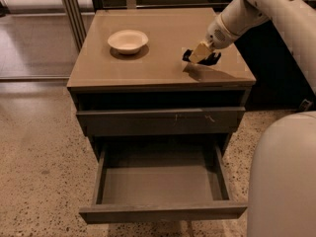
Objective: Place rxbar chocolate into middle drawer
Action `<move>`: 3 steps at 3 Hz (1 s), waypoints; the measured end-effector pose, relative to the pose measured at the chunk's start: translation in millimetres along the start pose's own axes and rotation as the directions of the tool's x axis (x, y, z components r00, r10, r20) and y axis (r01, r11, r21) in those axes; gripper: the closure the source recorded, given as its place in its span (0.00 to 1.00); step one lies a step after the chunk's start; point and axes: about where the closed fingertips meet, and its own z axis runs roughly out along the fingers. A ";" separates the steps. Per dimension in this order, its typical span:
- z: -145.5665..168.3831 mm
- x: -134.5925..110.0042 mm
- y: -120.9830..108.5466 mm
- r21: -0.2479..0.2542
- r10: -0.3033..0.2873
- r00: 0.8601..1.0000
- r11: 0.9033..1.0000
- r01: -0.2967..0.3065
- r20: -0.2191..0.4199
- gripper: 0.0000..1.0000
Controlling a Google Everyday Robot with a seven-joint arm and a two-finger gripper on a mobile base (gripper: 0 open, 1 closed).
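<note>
Rxbar chocolate [187,56], small flat black wrapper: I logged it held in the gripper [199,55], dark ends showing on either side of the tan fingers [201,51], which were clamped across it. Location: over the right front part of the cabinet top, a shadow lying on the surface just below it; I could not tell whether the wrapper touched the top.

White robot arm [237,19]: reached in from the upper right, wrist angled down toward the top.

Tan flat-topped cabinet [163,28]: carried one round white bowl [128,40] on its left rear part, well apart from the gripper.

Grey drawer front with small pale marks [158,121]: shut, directly under the top.

Middle drawer [163,212], wide shallow grey box with a plain front: pulled out toward me, bare grey interior on view, below and forward of the gripper.

Rounded white robot body [284,177]: lower right, beside the open drawer.

Speckled stone floor [39,157]: around the cabinet.
</note>
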 end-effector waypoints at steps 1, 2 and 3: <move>4.9 3.2 13.2 -0.063 -0.069 0.997 0.996 0.070 0.021 1.00; -4.1 18.1 47.7 -0.183 -0.159 0.983 0.968 0.173 0.089 1.00; -24.2 38.0 86.7 -0.269 -0.183 0.966 0.936 0.227 0.180 1.00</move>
